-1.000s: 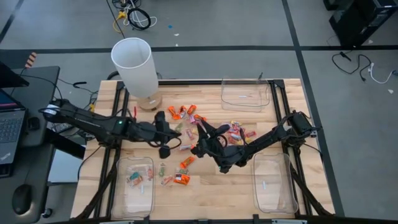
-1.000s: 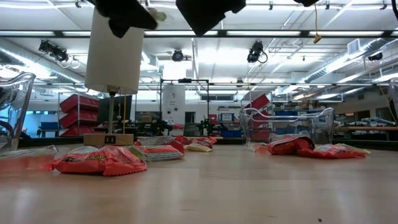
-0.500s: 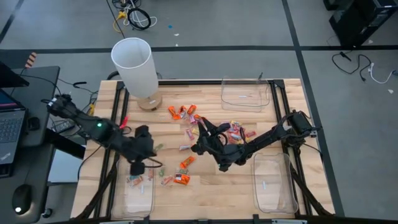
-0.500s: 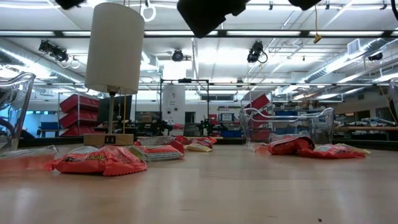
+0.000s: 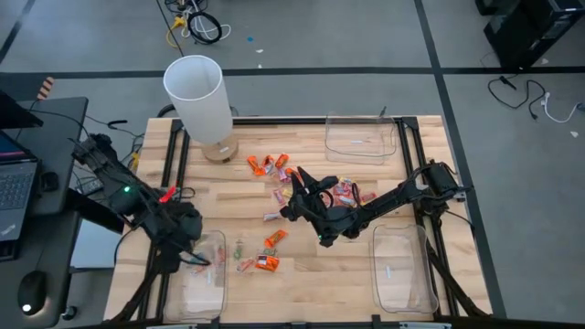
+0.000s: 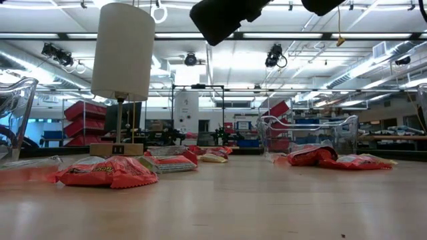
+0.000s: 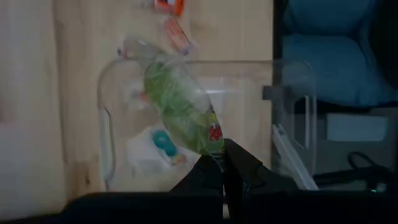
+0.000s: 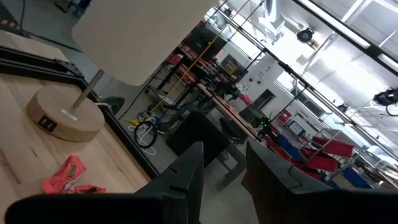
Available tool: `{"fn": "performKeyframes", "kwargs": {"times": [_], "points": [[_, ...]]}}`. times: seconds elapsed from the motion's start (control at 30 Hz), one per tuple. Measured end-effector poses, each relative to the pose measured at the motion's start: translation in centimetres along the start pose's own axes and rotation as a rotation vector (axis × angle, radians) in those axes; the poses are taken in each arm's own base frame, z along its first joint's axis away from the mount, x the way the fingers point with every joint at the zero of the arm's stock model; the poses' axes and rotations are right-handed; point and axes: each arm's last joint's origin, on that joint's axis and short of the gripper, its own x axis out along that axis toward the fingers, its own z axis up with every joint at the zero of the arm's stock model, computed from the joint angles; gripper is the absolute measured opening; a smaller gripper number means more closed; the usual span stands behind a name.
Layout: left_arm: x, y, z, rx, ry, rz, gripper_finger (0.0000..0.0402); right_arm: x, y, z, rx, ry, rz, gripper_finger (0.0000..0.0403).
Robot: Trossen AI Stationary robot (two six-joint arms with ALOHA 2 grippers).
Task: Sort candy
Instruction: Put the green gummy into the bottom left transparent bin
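Your left gripper point(image 7: 222, 163) hangs over the clear tray point(image 5: 216, 288) at the table's near-left corner, pinching a green-wrapped candy point(image 7: 180, 112).

Its jaws are fully closed on the tail of that wrapper, and the sweet dangles above the tray, where a few pieces point(image 5: 198, 264) already lie. Your right gripper point(image 5: 294, 187) hovers over the middle of the table, above the scattered candy point(image 5: 271, 164), jaws parted and, as far as the wrist view lets you judge, holding nothing. Orange pieces lie near the lamp point(image 5: 198, 98) base, more pieces point(image 5: 348, 193) lie beside the right arm, and a few point(image 5: 266, 260) lie toward the near edge.
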Motion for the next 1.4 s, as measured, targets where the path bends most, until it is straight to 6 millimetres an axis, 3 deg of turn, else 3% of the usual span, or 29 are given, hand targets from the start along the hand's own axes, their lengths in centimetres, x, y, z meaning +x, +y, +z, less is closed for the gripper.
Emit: {"fn": "performKeyframes", "kwargs": {"times": [0.3,0.67,0.9,1.4], "points": [[1.0,-1.5,-0.8,-0.11,0.053,0.011,0.0,0.4,-0.1,-0.1,0.0,0.006,-0.007,0.0106],[5.3,-4.8,-1.4,-0.019,0.211,0.04,0.0,0.4,-0.1,-0.1,0.007,0.006,-0.008,0.0106],[7.8,-7.1,-1.4,-0.007,0.272,-0.042,0.0,0.4,-0.1,-0.1,0.014,0.006,-0.008,0.0105],[11.4,-8.0,-1.5,-0.105,0.436,0.013,0.0,0.4,-0.1,0.0,0.039,0.006,-0.008,0.0107]]}}
